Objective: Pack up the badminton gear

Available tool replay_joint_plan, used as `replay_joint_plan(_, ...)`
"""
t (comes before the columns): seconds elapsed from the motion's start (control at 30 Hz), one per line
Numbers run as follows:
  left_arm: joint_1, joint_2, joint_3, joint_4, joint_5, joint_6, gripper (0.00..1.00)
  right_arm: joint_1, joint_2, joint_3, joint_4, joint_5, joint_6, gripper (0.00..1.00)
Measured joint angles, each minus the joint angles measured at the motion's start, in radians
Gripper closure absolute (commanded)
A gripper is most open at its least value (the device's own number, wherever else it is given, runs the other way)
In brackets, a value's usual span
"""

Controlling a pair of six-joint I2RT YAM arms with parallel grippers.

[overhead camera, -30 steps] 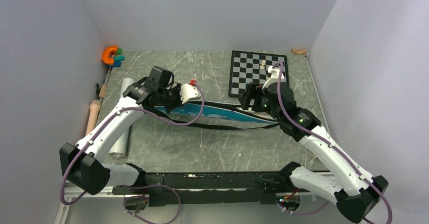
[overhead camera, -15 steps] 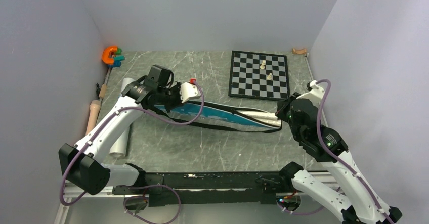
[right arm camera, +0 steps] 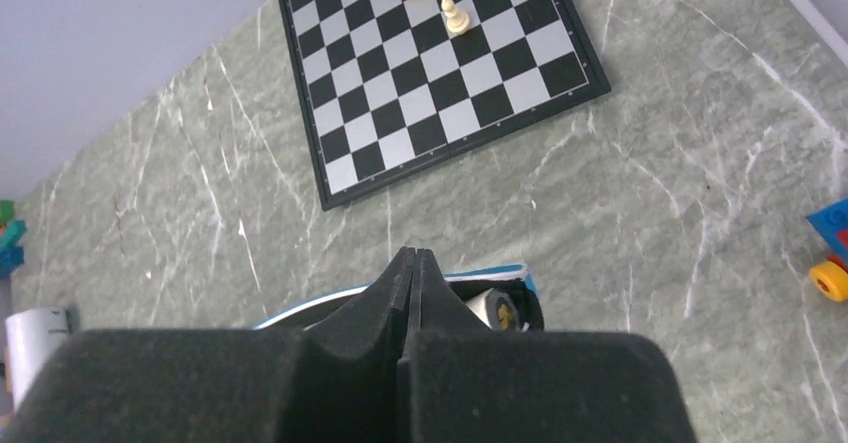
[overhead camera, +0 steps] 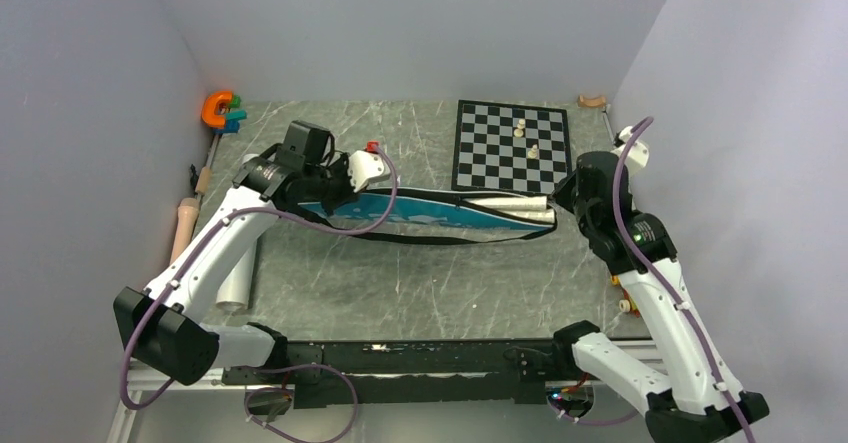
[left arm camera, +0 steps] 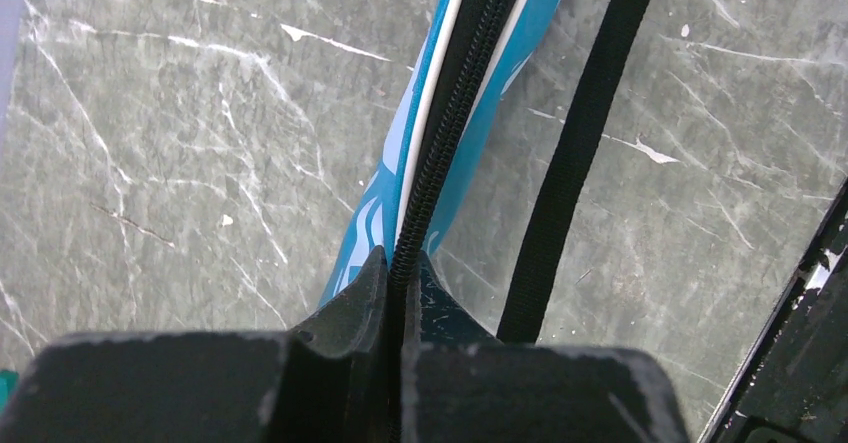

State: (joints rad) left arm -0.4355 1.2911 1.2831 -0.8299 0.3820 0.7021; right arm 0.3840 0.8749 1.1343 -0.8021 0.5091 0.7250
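Blue racket-shaped fabric bag (overhead camera: 440, 213) lies stretched across the grey marbled table (overhead camera: 400, 283), near the black-and-white chessboard (overhead camera: 490, 163). My left arm reaches forward, elbow bent, left gripper (left arm camera: 402, 263) pinching the bag's zipper edge. My right arm leans in from the right, right gripper (right arm camera: 416, 263) pressed together at the bag's handle end.

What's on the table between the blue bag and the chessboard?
Nothing: only bare table lies between the bag and the chessboard, clearest in the right wrist view.
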Motion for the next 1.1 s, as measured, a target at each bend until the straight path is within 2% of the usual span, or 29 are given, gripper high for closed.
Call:
replay_joint_plan(0.27,0.047,0.000,0.000,0.018,-0.013,-0.055,1.00,-0.275,0.073,0.011,0.078,-0.269,-0.021,1.00)
replay_joint_plan(0.47,0.075,0.010,0.000,0.044,-0.014,-0.075,1.00,-0.463,0.069,-0.029,0.126,-0.452,-0.026,1.00)
replay_joint_plan(0.83,0.076,0.016,0.000,0.048,-0.008,-0.097,1.00,-0.492,0.093,-0.139,0.219,-0.702,-0.024,1.00)
replay_joint_plan(1.1,0.076,0.017,0.000,0.053,-0.003,-0.109,1.00,-0.492,0.101,-0.150,0.254,-0.764,-0.025,1.00)
